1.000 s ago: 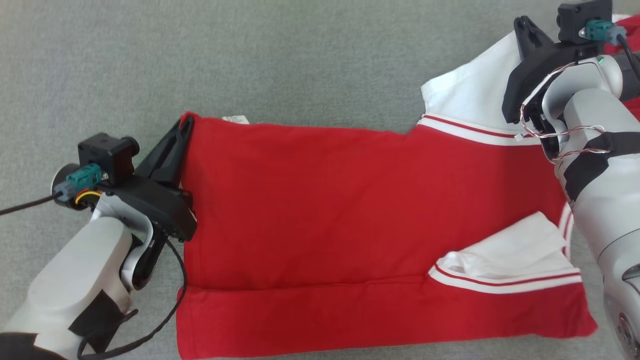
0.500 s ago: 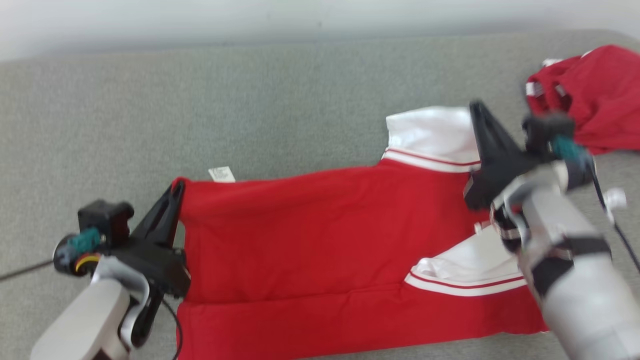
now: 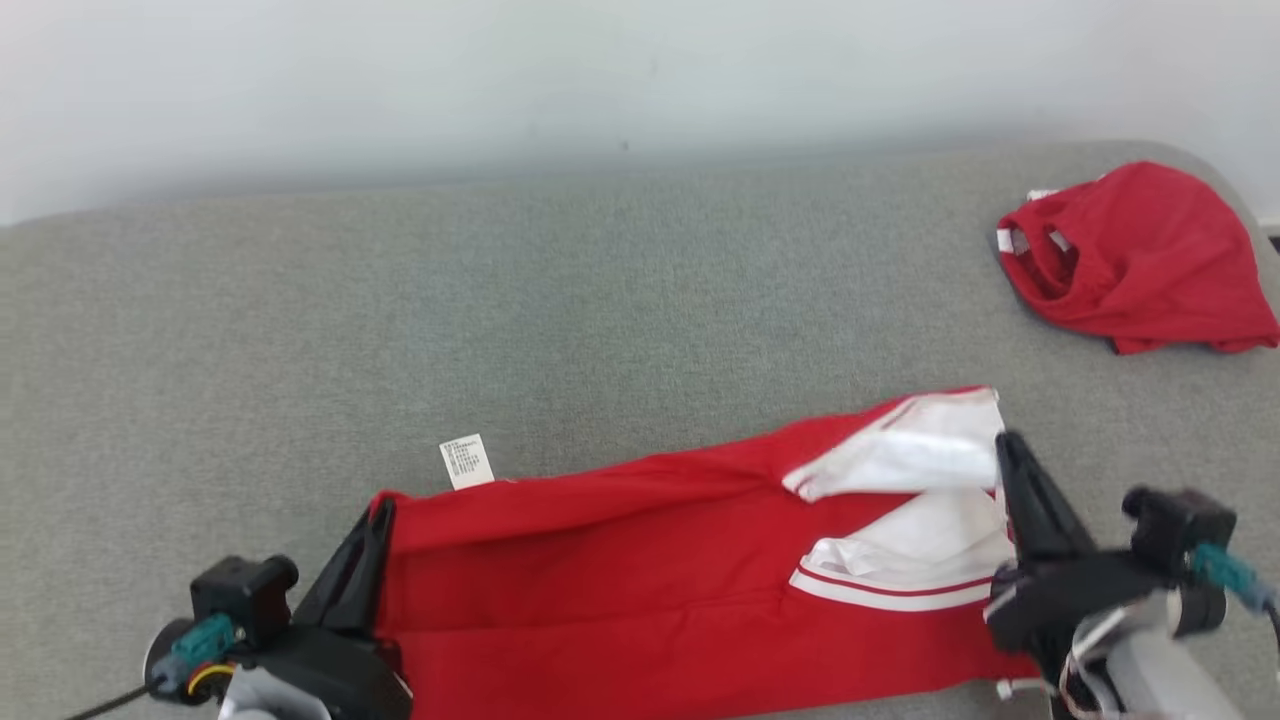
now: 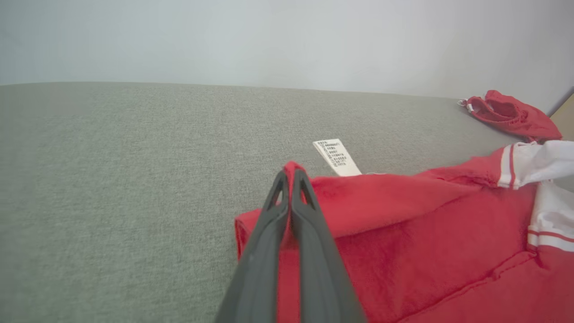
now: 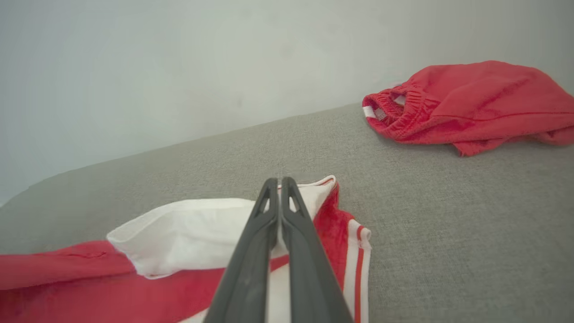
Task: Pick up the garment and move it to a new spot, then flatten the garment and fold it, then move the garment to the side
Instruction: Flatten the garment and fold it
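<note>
At the 6 o'clock edge of the head view, the garment is seen as a narrower red band on the grey cushion than a second ago. Part of that shift is camera tilt, the wall now being in view at 12 o'clock. The far edge appears drawn toward the robot, so the fold is judged begun, not laid. The left hand, at 7 o'clock, is clamped on the red corner beside the care label. The right hand, at 4 o'clock, is pinched on the white sleeve. Both hands are pointed toward 12 o'clock, low over the cloth. A second red garment lies well apart at 2 o'clock.
</note>
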